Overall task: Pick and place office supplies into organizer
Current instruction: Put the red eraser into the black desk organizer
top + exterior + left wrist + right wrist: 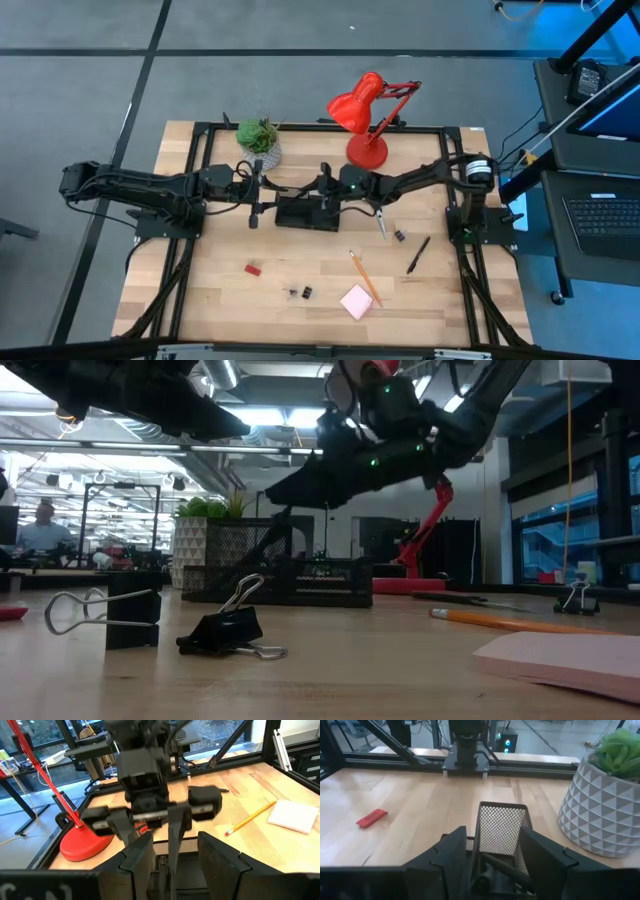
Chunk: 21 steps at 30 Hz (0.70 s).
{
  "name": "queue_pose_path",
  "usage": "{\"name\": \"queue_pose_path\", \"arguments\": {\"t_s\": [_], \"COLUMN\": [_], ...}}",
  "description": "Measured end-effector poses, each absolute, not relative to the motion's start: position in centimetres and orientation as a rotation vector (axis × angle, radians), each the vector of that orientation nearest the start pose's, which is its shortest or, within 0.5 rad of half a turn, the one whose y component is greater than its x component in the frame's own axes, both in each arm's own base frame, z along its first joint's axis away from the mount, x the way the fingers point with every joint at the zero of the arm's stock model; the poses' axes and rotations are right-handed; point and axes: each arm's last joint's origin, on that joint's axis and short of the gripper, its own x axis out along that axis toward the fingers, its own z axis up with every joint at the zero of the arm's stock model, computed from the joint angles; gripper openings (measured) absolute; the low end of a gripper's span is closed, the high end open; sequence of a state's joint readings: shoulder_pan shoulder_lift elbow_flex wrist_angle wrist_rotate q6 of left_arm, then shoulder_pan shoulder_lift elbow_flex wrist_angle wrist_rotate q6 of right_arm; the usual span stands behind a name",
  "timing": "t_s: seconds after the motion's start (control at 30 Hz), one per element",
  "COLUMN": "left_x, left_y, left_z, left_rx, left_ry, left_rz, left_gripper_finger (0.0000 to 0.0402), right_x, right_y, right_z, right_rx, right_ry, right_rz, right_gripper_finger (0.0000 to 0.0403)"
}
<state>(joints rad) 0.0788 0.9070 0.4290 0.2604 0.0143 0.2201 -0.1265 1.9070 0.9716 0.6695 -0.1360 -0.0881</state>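
From above, both arms reach in to the black organizer [306, 213] in the middle of the wooden table [200, 300], likely so the right gripper [326, 192] can drop something in while the left gripper [256, 192] waits at its other end. Loose supplies lie scattered toward the front: a red eraser [252, 268], two tiny clips [300, 293], an orange pencil [363, 277], a pink sticky pad [357, 301] and a black pen [418, 254]. From table height, the clips [222, 630] sit close, the organizer [320, 581] far back, with a bright workshop behind. The left wrist view shows its fingers [142, 857] partly open and empty, facing the right arm, with the red lamp [82, 840] base beside. The right wrist view shows its fingers [455, 852] apart above the mesh organizer [501, 827]; a dark pen-like thing [507, 870] lies between them, not squeezed. The plant pot [602, 812] stands just beside.
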Motion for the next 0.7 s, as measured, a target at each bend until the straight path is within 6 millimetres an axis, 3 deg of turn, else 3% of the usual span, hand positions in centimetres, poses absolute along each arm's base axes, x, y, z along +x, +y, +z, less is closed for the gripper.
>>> {"name": "queue_pose_path", "arguments": {"t_s": [0.33, 0.53, 0.7], "left_x": [19.5, 19.4, 19.6], "left_y": [1.0, -0.9, -3.0], "left_z": [22.4, 21.2, 20.6], "left_rx": [0.26, 0.258, 0.296], "left_ry": [0.301, 0.393, 0.421], "left_rz": [-0.006, -0.117, -0.23], "left_gripper_finger": [0.015, 0.015, 0.015], "right_x": [36.0, 32.4, 28.3], "right_y": [-4.2, -3.7, -3.5], "right_z": [20.1, 22.5, 22.0], "right_rx": [-0.027, -0.025, -0.032], "right_ry": [0.478, 0.489, 0.405], "right_rz": [0.034, 0.037, 0.021], "right_gripper_finger": [0.0188, 0.0188, 0.0188]}}
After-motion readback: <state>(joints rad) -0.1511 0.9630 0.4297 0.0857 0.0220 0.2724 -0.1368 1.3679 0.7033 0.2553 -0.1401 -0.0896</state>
